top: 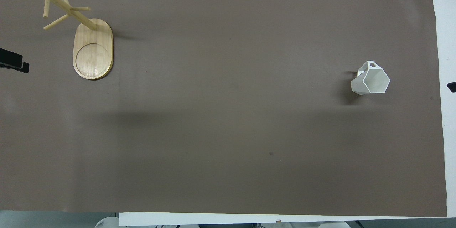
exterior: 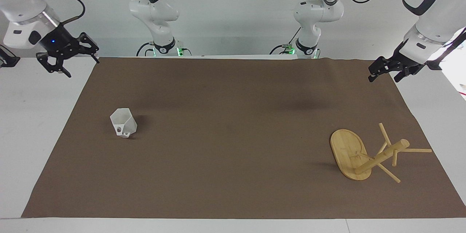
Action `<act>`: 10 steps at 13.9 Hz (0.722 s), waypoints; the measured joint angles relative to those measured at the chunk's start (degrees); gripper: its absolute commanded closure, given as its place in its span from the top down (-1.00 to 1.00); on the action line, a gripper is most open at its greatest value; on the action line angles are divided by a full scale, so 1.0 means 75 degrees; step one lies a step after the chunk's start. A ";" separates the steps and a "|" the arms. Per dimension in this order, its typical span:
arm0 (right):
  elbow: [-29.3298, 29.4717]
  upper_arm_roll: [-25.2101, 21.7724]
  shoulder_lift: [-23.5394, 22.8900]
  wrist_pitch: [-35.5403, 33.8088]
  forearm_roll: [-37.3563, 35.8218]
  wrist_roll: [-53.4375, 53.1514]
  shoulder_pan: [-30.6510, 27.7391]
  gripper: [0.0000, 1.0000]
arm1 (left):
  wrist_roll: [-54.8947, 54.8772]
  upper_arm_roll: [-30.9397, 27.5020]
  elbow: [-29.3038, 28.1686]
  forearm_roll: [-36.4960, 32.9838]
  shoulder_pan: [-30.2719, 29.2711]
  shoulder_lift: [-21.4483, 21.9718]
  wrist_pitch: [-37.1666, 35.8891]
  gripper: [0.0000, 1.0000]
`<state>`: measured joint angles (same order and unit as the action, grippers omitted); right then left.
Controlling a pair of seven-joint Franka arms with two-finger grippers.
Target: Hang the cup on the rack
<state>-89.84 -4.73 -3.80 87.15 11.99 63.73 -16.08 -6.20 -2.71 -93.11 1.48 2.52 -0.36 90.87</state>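
On the mat (exterior: 233, 174), toward the right arm's end: cup (exterior: 123, 122) sitting apart from everything, rim tilted, handle showing at its lower side in the facing view. Well apart, toward the left arm's end: rack (exterior: 367, 154) standing on its oval base, post leaning in both views, pegs bare. Hanging over the bare table (exterior: 32, 116) just off the mat's edge: right gripper (exterior: 67, 63), fingers spread, holding nothing. Waiting over the mat's corner nearest the left arm: left gripper (exterior: 384, 73), fingers parted, likewise gripping nothing.
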 measured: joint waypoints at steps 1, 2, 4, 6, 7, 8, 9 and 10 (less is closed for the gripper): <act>0.0106 -0.0008 -0.0407 0.0019 0.0511 0.1088 -0.0415 1.00 | 0.0000 0.0000 0.0000 0.0000 0.0000 0.0000 0.0000 1.00; 0.0283 -0.0006 -0.0898 0.0015 0.1062 0.2215 -0.0793 1.00 | 0.0000 0.0000 0.0000 0.0000 0.0000 0.0000 0.0000 1.00; 0.0690 0.0001 -0.1864 -0.0227 0.2035 0.4207 -0.1321 1.00 | 0.0000 0.0000 0.0000 0.0000 0.0000 0.0000 0.0000 1.00; 0.0972 0.0005 -0.2853 -0.0790 0.3169 0.5833 -0.1783 1.00 | 0.0000 0.0000 0.0000 0.0000 0.0000 0.0000 0.0000 1.00; 0.1052 0.0024 -0.3313 -0.1027 0.3544 0.6486 -0.1990 1.00 | 0.0000 0.0000 0.0000 0.0000 0.0000 0.0000 0.0000 1.00; 0.1123 0.0101 -0.3761 -0.1238 0.3833 0.7064 -0.2203 1.00 | 0.0000 0.0000 0.0000 0.0000 0.0000 0.0000 0.0000 1.00; 0.1182 0.0285 -0.4191 -0.1405 0.4059 0.7582 -0.2452 1.00 | 0.0000 0.0000 0.0000 0.0000 0.0000 0.0000 0.0000 1.00; 0.1212 0.0561 -0.4595 -0.1489 0.4218 0.7996 -0.2721 1.00 | 0.0000 0.0000 0.0000 0.0000 0.0000 0.0000 0.0000 1.00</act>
<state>-80.74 -0.53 -38.26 75.98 43.63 123.70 -36.49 -6.20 -2.71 -93.11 1.48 2.52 -0.36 90.87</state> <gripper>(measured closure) 0.000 0.000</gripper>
